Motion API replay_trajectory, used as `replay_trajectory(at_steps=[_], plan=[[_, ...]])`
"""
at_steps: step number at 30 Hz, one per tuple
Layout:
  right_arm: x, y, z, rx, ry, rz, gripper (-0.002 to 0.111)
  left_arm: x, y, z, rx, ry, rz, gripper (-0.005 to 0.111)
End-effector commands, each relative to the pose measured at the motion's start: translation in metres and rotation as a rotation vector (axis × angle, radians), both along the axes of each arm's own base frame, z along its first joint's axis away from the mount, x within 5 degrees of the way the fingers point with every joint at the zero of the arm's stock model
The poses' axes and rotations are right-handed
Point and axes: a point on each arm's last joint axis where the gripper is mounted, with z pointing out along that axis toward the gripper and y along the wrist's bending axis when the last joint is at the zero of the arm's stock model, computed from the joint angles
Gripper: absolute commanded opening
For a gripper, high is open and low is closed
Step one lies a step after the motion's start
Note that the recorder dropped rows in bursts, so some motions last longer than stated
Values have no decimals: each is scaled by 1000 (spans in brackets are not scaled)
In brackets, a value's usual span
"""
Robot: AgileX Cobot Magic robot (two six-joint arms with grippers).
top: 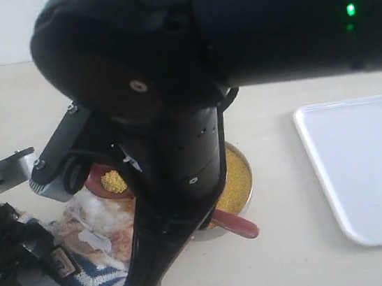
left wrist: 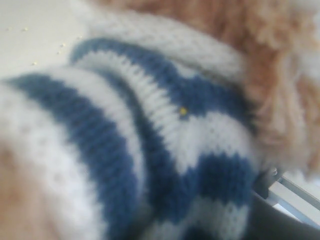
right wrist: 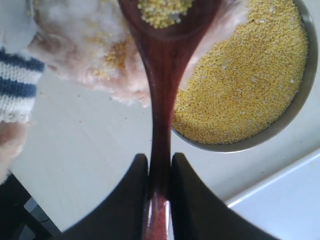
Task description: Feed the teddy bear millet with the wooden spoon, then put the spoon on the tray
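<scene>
right tool is clamped on the slim handle of the wooden spoon, jaws pinching it from both sides near the end. that grip looks chosen to keep the oval bowl level, so its small heap of millet rides without spilling.

spoon bowl sits against the pale fur of the teddy bear. we judge this the feeding step, with yellow grains seeming to cling to the fur.

the rest of the grain lies in the round metal bowl, just beside the bear, a short carry.

left tool: its camera shows mostly striped shirt, very close. we cannot tell whether the jaws grip, but they are probably steadying the bear.

tray rests on the counter, well apart, spoon not yet there.
</scene>
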Motion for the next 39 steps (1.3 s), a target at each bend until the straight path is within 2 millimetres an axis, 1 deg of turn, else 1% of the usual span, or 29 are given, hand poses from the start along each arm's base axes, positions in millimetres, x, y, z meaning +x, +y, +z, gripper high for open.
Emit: replay_trajectory(at_steps=[1, 16, 24, 29, 39], plan=[[0, 0, 1, -9, -12, 29, 0, -1, -2, 1, -20, 6, -2, 4], [0, 0, 1, -24, -13, 84, 0, -2, 0, -1, 4, 3, -21, 4], [-1, 0, 1, -29, -12, 106, 0, -13, 3, -11, 11, 49, -32, 4], [-3, 1, 0, -23, 16, 128, 0, -13, 3, -11, 11, 49, -32, 4], [-2, 0, 0, -35, 4, 158, 0, -13, 3, -11, 11, 49, -32, 4]])
